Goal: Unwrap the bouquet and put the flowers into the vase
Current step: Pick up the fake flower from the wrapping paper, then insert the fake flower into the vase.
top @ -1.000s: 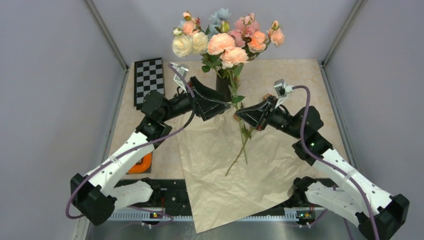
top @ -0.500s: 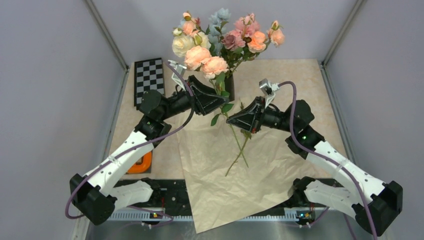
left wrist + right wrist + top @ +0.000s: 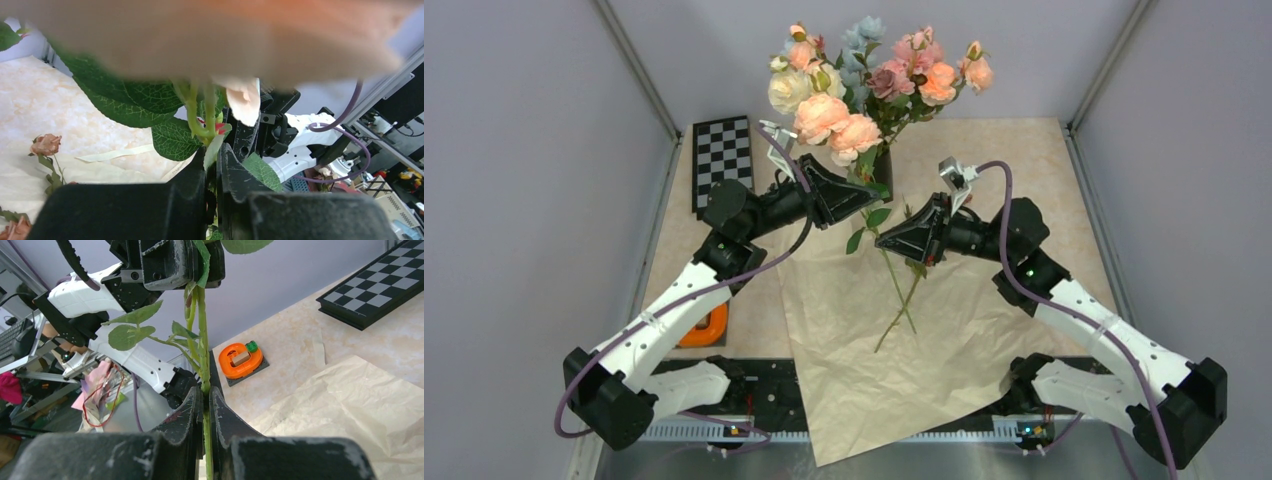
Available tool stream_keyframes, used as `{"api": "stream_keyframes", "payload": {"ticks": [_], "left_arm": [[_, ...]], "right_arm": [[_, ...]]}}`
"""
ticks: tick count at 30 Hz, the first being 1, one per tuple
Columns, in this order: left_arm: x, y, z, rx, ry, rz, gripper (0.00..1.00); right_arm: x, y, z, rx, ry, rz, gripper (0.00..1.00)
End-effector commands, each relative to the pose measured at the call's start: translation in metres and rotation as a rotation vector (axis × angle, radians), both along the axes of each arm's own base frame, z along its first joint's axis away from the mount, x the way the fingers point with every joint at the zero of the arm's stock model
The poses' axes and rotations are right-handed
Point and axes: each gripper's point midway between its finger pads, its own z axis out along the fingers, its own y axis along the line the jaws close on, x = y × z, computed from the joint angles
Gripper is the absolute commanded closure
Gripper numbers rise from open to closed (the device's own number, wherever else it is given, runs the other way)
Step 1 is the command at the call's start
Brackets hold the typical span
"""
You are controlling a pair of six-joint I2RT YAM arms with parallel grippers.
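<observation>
1. Left hand point(image 3: 865, 196) is clenched on a green stem point(image 3: 202, 335) just under two peach roses point(image 3: 836, 122), close on the near left of the vase point(image 3: 885, 165). The right hand point(image 3: 882, 238) is clenched on the same stem lower down, on the vase's near side.
2. Brown paper point(image 3: 874, 350) lies opened flat on the tabletop point(image 3: 1044, 170), spreading from the vase's foot toward the arm bases.
3. Flowers point(image 3: 894, 65) already stand in the vase, with cream, pink and pale blue heads above its neck.
4. Step in hand, as I judge it: the unwrapping is done, and one rose stem is held between both hands for passing or steadying.
5. The next move likely calls for raising the stem's lower end above the vase's neck. It would then be threaded down among the crowded stems without tipping the vase.
</observation>
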Motion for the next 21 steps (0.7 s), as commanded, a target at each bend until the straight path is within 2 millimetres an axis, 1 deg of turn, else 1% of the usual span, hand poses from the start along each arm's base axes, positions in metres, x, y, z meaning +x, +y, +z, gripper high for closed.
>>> {"api": "stream_keyframes", "payload": {"ticks": [1, 6, 7, 8, 9, 10, 12, 14, 16, 21], "left_arm": [[-0.009, 0.007, 0.02, -0.036, -0.072, 0.012, 1.0], [-0.011, 0.009, 0.02, -0.023, -0.09, 0.017, 1.0], [-0.012, 0.009, 0.022, -0.019, -0.105, 0.019, 1.0], [-0.012, 0.01, 0.021, -0.007, -0.119, 0.023, 1.0], [-0.011, 0.011, 0.021, 0.008, -0.137, 0.037, 1.0], [-0.009, 0.012, 0.022, 0.032, -0.172, 0.058, 1.0], [-0.003, 0.015, 0.016, 0.112, -0.248, 0.111, 1.0], [0.004, 0.02, 0.017, 0.17, -0.321, 0.168, 1.0], [0.008, 0.024, 0.022, 0.212, -0.395, 0.211, 1.0], [0.019, 0.029, 0.042, 0.251, -0.536, 0.285, 1.0]], "right_arm": [[-0.002, 0.002, 0.026, 0.043, -0.073, -0.001, 1.0], [0.003, 0.0, 0.022, 0.031, -0.064, -0.039, 0.99], [0.005, -0.001, 0.021, 0.028, -0.063, -0.053, 0.92], [0.007, -0.002, 0.019, 0.023, -0.06, -0.069, 0.82], [0.01, -0.003, 0.018, 0.018, -0.054, -0.09, 0.68], [0.014, -0.006, 0.017, 0.014, -0.05, -0.124, 0.58], [0.019, -0.011, 0.013, 0.004, -0.047, -0.171, 0.46], [0.026, -0.018, 0.01, -0.006, -0.043, -0.236, 0.41], [0.038, -0.028, 0.001, -0.042, -0.015, -0.336, 0.36], [0.065, -0.057, -0.023, -0.142, 0.035, -0.534, 0.33]]}}
